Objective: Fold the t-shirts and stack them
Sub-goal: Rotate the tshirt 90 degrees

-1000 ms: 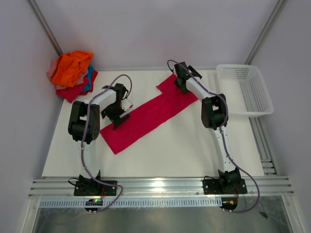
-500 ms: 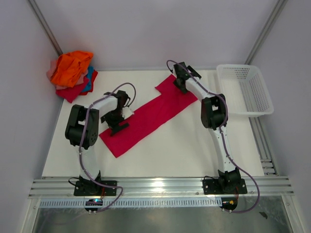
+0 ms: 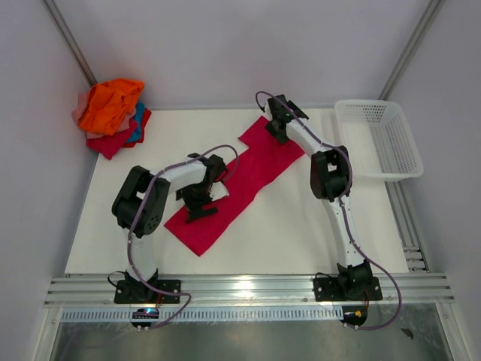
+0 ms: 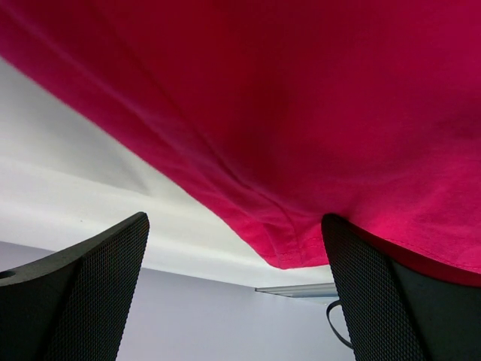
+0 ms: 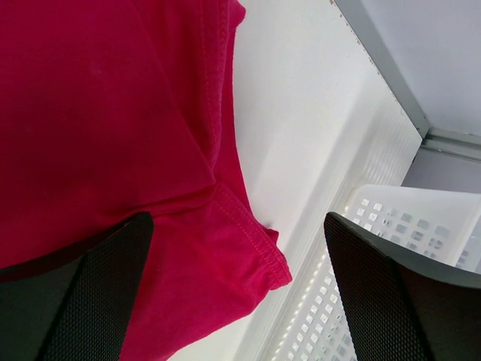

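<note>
The crimson t-shirt [image 3: 248, 169] is lying on the white table [image 3: 285, 233] as a long folded strip. It is running slantwise from the near left up to the far right. The left gripper [image 4: 234, 218] is hanging low over the near end of the strip. Its two fingers are spread wide apart and are not pinching anything. The shirt's hemmed edge is showing between them. The right gripper [image 5: 238, 218] is hanging over the far end, by a sleeve. Its fingers are wide apart too and are holding nothing. The other t-shirts [image 3: 111, 113] are sitting in a messy heap in the far left corner, well apart from the strip, with a bright orange one on top. The white basket [image 3: 406, 150] is standing at the far right, near the right arm.
</note>
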